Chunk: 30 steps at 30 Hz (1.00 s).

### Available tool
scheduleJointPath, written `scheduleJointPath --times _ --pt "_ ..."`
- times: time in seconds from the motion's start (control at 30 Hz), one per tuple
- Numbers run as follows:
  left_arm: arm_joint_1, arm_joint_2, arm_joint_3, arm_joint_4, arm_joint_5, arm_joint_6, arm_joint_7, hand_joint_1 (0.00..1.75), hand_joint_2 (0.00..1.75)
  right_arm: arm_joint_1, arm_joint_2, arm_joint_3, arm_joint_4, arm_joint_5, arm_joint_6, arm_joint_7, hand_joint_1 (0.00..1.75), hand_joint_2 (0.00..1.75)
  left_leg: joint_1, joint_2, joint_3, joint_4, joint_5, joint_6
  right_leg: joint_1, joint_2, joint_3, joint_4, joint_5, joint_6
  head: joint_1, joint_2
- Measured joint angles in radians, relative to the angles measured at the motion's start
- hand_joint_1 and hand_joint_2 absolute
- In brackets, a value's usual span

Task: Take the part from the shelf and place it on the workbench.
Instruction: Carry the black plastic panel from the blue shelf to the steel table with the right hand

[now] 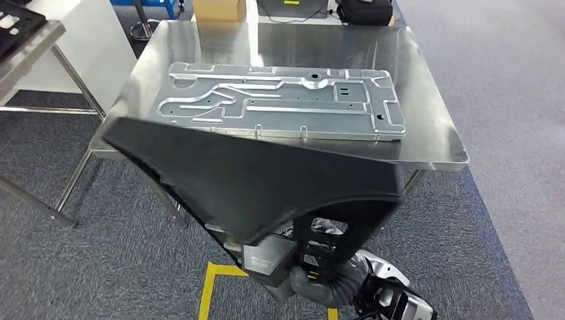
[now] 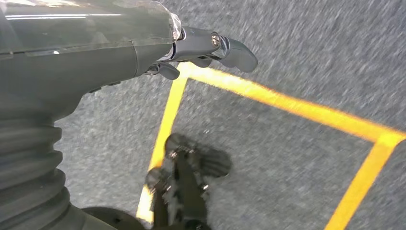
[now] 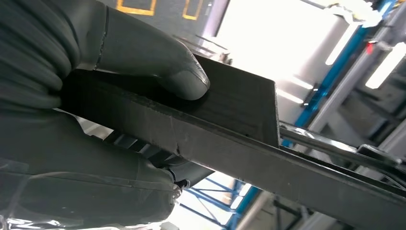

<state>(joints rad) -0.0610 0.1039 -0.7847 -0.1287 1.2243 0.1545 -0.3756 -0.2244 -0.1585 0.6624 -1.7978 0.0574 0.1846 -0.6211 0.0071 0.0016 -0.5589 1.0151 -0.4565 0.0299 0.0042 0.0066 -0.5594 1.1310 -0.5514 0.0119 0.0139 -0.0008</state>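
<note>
Gripping the black part [image 1: 260, 180] between thumb and fingers, the right hand [image 3: 72, 96] holds it above the near edge of the steel desk [image 1: 426, 127]. The left hand [image 2: 206, 48], fingers apart and holding nothing, hangs over the carpet.

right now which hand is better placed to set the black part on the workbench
Right. The right hand already grips the black part, thumb pressed on its face, and the part hangs at the near edge of the steel workbench. The left hand holds nothing and hangs over the floor's yellow tape.
</note>
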Motion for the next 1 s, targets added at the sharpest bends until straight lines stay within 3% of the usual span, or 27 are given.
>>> scheduleJointPath --times 0.07,0.1,0.13,0.17,0.23,0.27,0.33,0.43,0.5,0.6,0.63,0.67,0.73,0.8,0.93,1.0 --pt "-0.001 0.000 0.000 0.000 0.001 -0.001 -0.002 0.00 1.75 0.004 -0.002 -0.003 -0.008 -0.005 0.000 -0.004 1.71 1.75 0.001 0.001 0.008 -0.002 -0.008 0.003 -0.008 -0.001 -0.081 0.116 -0.046 0.012 0.001 0.000" --pt "-0.001 0.000 0.000 0.000 0.001 -0.001 -0.002 0.00 1.75 0.008 -0.003 -0.006 -0.012 -0.005 0.000 -0.007 1.71 1.75 0.002 0.002 0.012 -0.002 -0.014 0.002 -0.012 -0.001 -0.117 0.155 -0.055 0.017 0.002 0.000" --pt "0.000 0.000 0.000 0.000 0.002 -0.001 -0.003 0.00 1.75 0.013 -0.004 -0.008 -0.016 -0.004 0.000 -0.010 1.71 1.75 0.003 0.003 0.018 -0.001 -0.020 0.000 -0.016 -0.001 -0.137 0.163 -0.043 0.020 0.002 0.000" --pt "0.001 0.000 -0.001 0.000 0.002 -0.002 -0.003 0.00 1.75 0.016 -0.006 -0.010 -0.022 -0.001 -0.001 -0.014 1.71 1.75 0.004 0.004 0.027 -0.001 -0.027 -0.003 -0.018 -0.003 -0.138 0.134 -0.010 0.020 0.002 0.000" --pt "0.001 0.000 -0.003 0.000 0.003 -0.003 -0.004 0.00 1.75 0.021 -0.007 -0.016 -0.037 0.012 -0.006 -0.021 1.71 1.75 0.007 0.006 0.048 -0.002 -0.043 -0.011 -0.019 -0.012 -0.100 0.010 0.079 0.017 0.002 0.000" --pt "0.001 0.000 -0.005 0.000 0.005 -0.004 -0.004 0.00 1.75 0.023 -0.007 -0.018 -0.045 0.019 -0.011 -0.024 1.71 1.75 0.007 0.007 0.057 -0.002 -0.050 -0.017 -0.016 -0.017 -0.082 -0.043 0.096 0.013 0.002 0.000" --pt "-0.001 0.000 -0.010 0.000 0.008 -0.005 -0.005 0.00 1.75 0.031 -0.008 -0.023 -0.062 0.031 -0.020 -0.031 1.71 1.75 0.005 0.010 0.066 -0.002 -0.060 -0.031 -0.011 -0.022 -0.067 -0.088 0.100 -0.001 0.002 0.000" --pt "-0.002 0.001 -0.016 0.000 0.011 -0.007 -0.005 0.00 1.75 0.048 -0.010 -0.028 -0.089 0.041 -0.030 -0.035 1.71 1.75 0.006 0.011 0.074 0.019 -0.069 -0.050 -0.012 -0.015 -0.051 -0.097 0.102 -0.026 0.001 0.000" --pt "-0.005 0.001 -0.019 0.000 0.012 -0.008 -0.005 0.00 1.75 0.056 -0.011 -0.030 -0.104 0.044 -0.036 -0.039 1.71 1.75 0.008 0.009 0.039 0.092 -0.097 -0.055 -0.012 -0.012 -0.033 -0.100 0.094 -0.039 -0.001 0.000" --pt "-0.005 0.001 -0.023 0.000 0.013 -0.009 -0.004 0.00 1.75 0.071 -0.013 -0.036 -0.115 0.050 -0.040 -0.047 1.71 1.75 0.009 0.007 -0.078 0.266 -0.166 -0.055 -0.006 -0.007 -0.016 -0.100 0.076 -0.049 -0.003 0.000" --pt "-0.002 0.001 -0.024 0.000 0.013 -0.009 -0.004 0.00 1.75 0.077 -0.014 -0.038 -0.116 0.052 -0.041 -0.049 1.71 1.75 0.009 0.007 -0.103 0.285 -0.167 -0.054 -0.003 -0.003 -0.008 -0.100 0.068 -0.050 -0.003 0.000" --pt "-0.001 0.001 -0.025 0.000 0.013 -0.009 -0.004 0.00 1.75 0.082 -0.015 -0.039 -0.117 0.055 -0.041 -0.050 1.71 1.75 0.009 0.007 -0.110 0.266 -0.144 -0.052 -0.001 0.000 0.003 -0.100 0.060 -0.050 -0.003 0.000" --pt "0.001 0.002 -0.026 0.001 0.013 -0.009 -0.004 0.00 1.75 0.087 -0.017 -0.041 -0.118 0.058 -0.041 -0.050 1.71 1.75 0.005 0.007 -0.090 0.150 -0.050 -0.039 0.003 0.003 0.026 -0.100 0.042 -0.048 -0.003 0.000" --pt "0.000 0.006 -0.028 0.002 0.012 -0.011 -0.004 0.00 1.75 0.090 -0.017 -0.043 -0.119 0.062 -0.042 -0.051 1.71 1.75 -0.003 0.006 -0.069 0.056 0.001 -0.028 0.004 0.005 0.040 -0.100 0.027 -0.041 -0.002 0.000" --pt "-0.002 0.011 -0.035 0.003 0.011 -0.016 -0.005 0.00 1.75 0.096 -0.019 -0.045 -0.121 0.072 -0.044 -0.050 1.71 1.75 -0.007 0.003 -0.041 0.016 0.009 -0.015 0.002 0.007 0.051 -0.079 0.018 -0.020 -0.001 0.000" --pt "-0.005 0.012 -0.039 0.003 0.010 -0.018 -0.007 0.00 1.75 0.098 -0.021 -0.047 -0.125 0.078 -0.048 -0.050 1.71 1.75 -0.003 0.002 -0.015 0.004 0.005 -0.007 -0.001 0.005 0.022 -0.015 0.001 -0.011 0.000 0.000"
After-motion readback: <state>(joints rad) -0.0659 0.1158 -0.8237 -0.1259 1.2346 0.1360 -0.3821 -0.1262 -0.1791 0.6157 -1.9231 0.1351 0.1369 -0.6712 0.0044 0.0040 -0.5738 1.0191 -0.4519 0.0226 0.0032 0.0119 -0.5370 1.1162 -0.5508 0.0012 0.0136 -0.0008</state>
